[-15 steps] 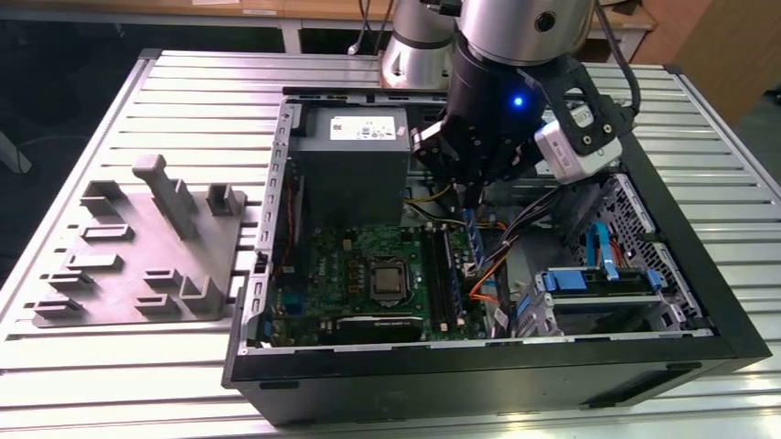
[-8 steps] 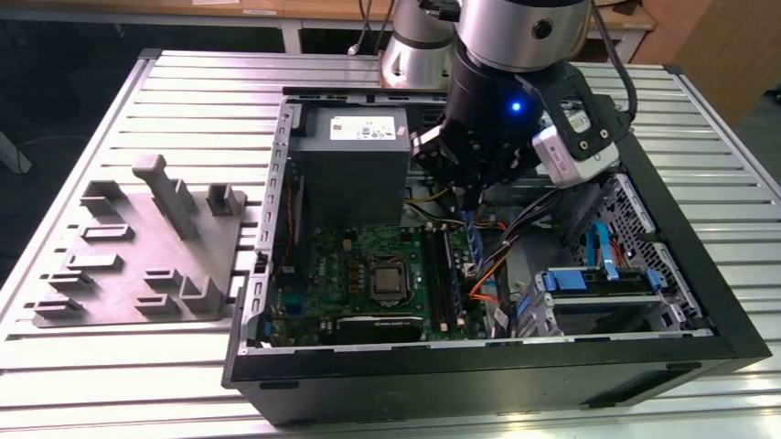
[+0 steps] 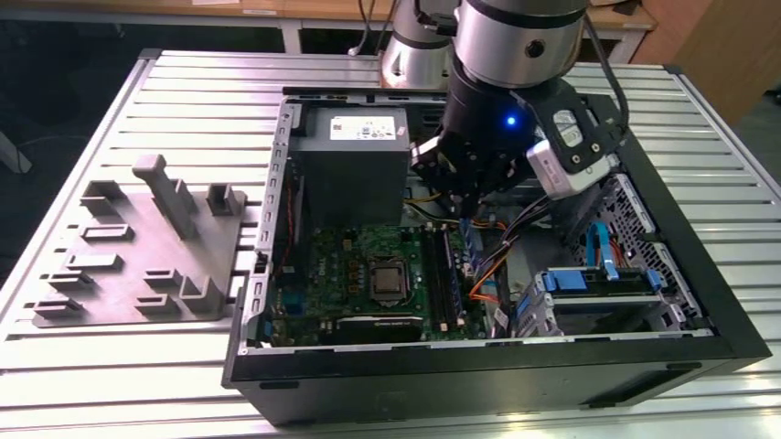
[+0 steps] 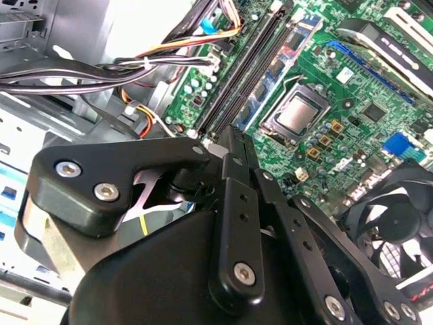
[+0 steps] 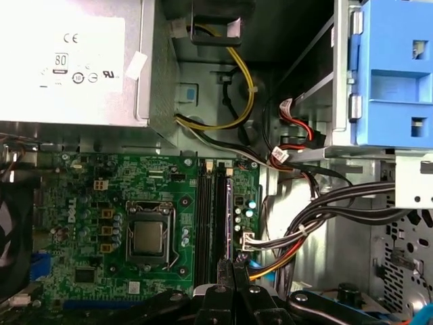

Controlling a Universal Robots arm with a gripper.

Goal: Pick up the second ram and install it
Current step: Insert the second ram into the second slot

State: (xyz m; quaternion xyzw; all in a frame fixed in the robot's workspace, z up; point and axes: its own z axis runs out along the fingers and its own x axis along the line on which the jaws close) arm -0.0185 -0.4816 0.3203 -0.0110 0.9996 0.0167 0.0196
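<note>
1. Open computer case [image 3: 488, 380] nearest, black wall along the surface's [image 3: 123, 384] near edge.
2. Grey fixture tray [image 3: 146, 247] by the surface's edge at the exterior view's left.
3. Tool [image 3: 469, 213] inside the case, fingers pinched on the second ram [image 3: 470, 247], held on edge over the memory slots [image 3: 442, 274] beside the processor [image 3: 387, 279].

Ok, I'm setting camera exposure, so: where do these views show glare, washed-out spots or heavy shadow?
Exterior view: the table's metal slats show glare and washed-out patches, the case interior dim, a blue light glows on the arm. Second wrist view: the metal wall washes out white, the gripper looks dark. First wrist view: the power supply is brightest; the second ram in the gripper is shaded.
</note>
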